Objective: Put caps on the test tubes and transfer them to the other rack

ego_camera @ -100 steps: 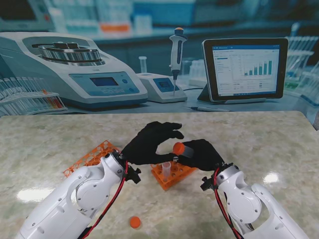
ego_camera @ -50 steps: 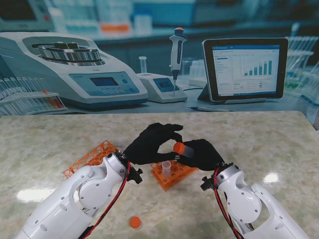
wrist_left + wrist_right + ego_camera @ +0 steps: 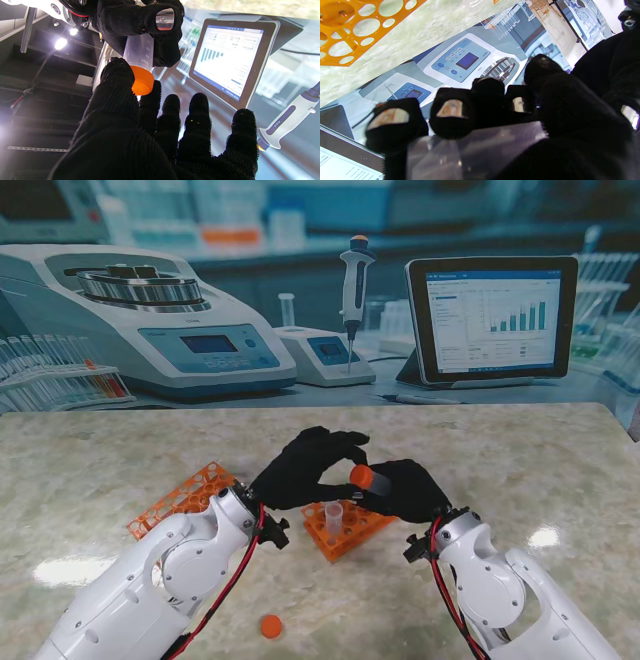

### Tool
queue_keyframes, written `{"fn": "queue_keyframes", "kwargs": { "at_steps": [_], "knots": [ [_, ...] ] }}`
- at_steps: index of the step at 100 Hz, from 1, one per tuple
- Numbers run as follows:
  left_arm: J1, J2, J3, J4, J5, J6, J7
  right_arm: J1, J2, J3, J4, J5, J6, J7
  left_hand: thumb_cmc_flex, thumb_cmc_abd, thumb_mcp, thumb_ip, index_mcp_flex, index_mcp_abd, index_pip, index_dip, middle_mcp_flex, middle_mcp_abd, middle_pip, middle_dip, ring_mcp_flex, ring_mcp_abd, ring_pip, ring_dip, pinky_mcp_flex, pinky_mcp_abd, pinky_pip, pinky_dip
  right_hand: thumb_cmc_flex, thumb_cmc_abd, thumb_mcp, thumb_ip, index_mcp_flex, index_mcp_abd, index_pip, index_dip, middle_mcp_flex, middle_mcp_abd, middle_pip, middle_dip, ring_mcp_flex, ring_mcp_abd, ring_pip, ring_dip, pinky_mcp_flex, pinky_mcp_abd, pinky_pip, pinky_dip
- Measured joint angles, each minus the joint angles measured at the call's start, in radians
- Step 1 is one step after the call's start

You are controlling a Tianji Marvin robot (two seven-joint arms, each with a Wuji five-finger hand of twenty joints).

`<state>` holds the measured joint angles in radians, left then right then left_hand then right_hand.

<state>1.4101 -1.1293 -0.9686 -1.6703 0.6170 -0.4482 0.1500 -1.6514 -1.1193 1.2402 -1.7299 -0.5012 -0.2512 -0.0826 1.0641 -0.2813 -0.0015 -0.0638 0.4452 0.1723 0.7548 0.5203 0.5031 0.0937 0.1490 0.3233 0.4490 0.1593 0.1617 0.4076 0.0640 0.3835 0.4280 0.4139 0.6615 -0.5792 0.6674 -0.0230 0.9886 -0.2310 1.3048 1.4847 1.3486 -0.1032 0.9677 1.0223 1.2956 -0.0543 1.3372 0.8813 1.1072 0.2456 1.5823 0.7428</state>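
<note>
**Two hands meet at the orange cap**

In the middle of the stand picture, the right hand [image 3: 405,490] is wrapped tight around a clear test tube [image 3: 138,51]. The left hand [image 3: 305,465] is partly open beside the tube's orange cap [image 3: 361,477]. Just under them sits an orange rack [image 3: 350,530] with one open tube [image 3: 333,515] in it. Another orange rack [image 3: 180,495] lies at the left. A loose cap [image 3: 270,626] lies at the bottom.

Clear plastic tube [image 3: 140,51] (glossy), fuzzy cloth-gloved left hand [image 3: 140,140].

Rack [image 3: 345,528] and open tube [image 3: 333,515] beneath hands
</note>
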Motion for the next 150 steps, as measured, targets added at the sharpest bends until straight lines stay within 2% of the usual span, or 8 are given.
{"fn": "queue_keyframes", "kwargs": {
  "at_steps": [19,50,112,121,127,131,138,150],
  "knots": [
    [0.000,-0.003,0.005,0.005,0.024,-0.006,0.035,0.000,0.000,0.000,0.001,0.000,0.002,0.000,0.000,-0.055,0.087,-0.042,0.073,0.011,-0.094,-0.071,0.040,0.000,0.001,0.000,0.001,0.000,0.000,0.000,0.003,0.000,0.003,0.000,0.000,0.000,0.000,0.000,0.000,0.000,0.000,0.000,0.000,0.000,0.000,0.000,0.000,0.000,0.000,0.000,0.000,0.000,0.000,0.000],
    [-0.001,-0.004,0.008,0.008,0.045,-0.028,0.044,-0.002,0.001,0.002,0.001,0.000,0.002,0.001,0.000,-0.108,0.228,-0.053,0.154,0.032,-0.278,-0.112,0.051,0.000,0.003,-0.001,0.026,0.000,0.000,0.000,0.011,0.000,0.027,0.000,0.000,0.000,0.000,0.000,0.000,0.000,0.000,0.000,0.000,0.000,0.000,0.000,0.000,0.000,0.000,0.000,0.000,0.001,0.000,0.000],
    [0.005,0.001,-0.002,0.001,0.053,-0.061,0.011,-0.004,0.001,0.001,-0.001,-0.002,0.002,0.002,0.001,-0.137,0.395,-0.052,0.124,0.017,-0.350,-0.189,0.020,-0.014,-0.016,-0.029,-0.004,0.000,-0.021,-0.034,0.002,0.000,0.028,0.000,0.000,0.000,0.000,0.000,0.000,0.000,0.000,0.000,0.000,0.000,0.000,0.000,0.000,0.000,0.000,0.000,0.000,0.002,0.000,0.000],
    [0.011,0.003,-0.006,-0.004,0.057,-0.067,0.007,-0.003,0.001,0.000,-0.001,-0.001,0.002,0.003,0.004,-0.137,0.412,-0.052,0.114,-0.056,-0.368,-0.201,0.018,-0.025,-0.017,-0.046,-0.013,0.000,-0.023,-0.034,0.002,0.000,0.028,0.000,0.000,0.000,0.000,0.000,0.000,0.000,0.000,0.000,0.000,0.000,0.000,0.000,0.000,0.000,0.000,0.002,-0.001,0.002,0.000,0.000],
    [0.015,0.004,-0.009,-0.008,0.061,-0.072,0.004,-0.003,0.001,0.000,-0.002,-0.001,0.003,0.003,0.047,-0.121,0.451,-0.048,0.131,-0.294,-0.342,-0.209,0.009,-0.034,-0.024,-0.047,-0.016,0.000,-0.023,-0.034,0.001,0.000,0.028,0.000,0.000,0.000,0.000,0.000,0.000,0.000,-0.001,0.000,0.000,0.000,0.000,0.000,0.000,0.000,0.000,0.002,-0.001,0.002,0.000,0.000],
    [0.018,0.006,-0.009,-0.011,0.064,-0.076,0.001,-0.002,0.000,0.000,-0.003,-0.001,0.003,0.003,0.058,-0.114,0.480,-0.045,0.131,-0.361,-0.337,-0.201,0.009,-0.036,-0.024,-0.054,-0.020,0.000,-0.024,-0.034,0.001,0.000,0.028,0.000,0.000,0.000,0.000,0.000,0.000,0.000,-0.001,0.000,0.000,0.000,0.000,0.000,0.000,0.000,0.000,0.002,-0.001,0.002,0.000,0.000],
    [0.024,0.007,-0.011,-0.015,0.068,-0.080,-0.003,-0.001,0.000,0.000,-0.004,0.000,0.003,0.003,0.083,-0.107,0.504,-0.015,0.131,-0.402,-0.335,-0.201,0.009,-0.036,-0.024,-0.054,-0.020,0.000,-0.024,-0.035,0.001,0.000,0.028,0.000,0.000,0.000,0.000,0.000,0.000,0.000,-0.001,0.000,0.000,0.000,0.000,0.000,0.000,0.000,0.000,0.002,-0.001,0.002,0.000,0.000],
    [0.031,0.008,-0.019,-0.020,0.069,-0.084,-0.010,0.001,0.000,0.000,-0.005,0.001,0.003,0.004,0.093,-0.094,0.512,-0.015,0.131,-0.403,-0.333,-0.206,0.009,-0.036,-0.024,-0.054,-0.020,0.000,-0.024,-0.035,0.001,0.000,0.028,0.000,0.000,0.000,0.000,0.000,0.000,0.000,-0.001,0.000,0.000,0.000,0.000,0.000,0.000,0.000,0.000,0.002,-0.001,0.001,0.000,0.000]
  ]
}}
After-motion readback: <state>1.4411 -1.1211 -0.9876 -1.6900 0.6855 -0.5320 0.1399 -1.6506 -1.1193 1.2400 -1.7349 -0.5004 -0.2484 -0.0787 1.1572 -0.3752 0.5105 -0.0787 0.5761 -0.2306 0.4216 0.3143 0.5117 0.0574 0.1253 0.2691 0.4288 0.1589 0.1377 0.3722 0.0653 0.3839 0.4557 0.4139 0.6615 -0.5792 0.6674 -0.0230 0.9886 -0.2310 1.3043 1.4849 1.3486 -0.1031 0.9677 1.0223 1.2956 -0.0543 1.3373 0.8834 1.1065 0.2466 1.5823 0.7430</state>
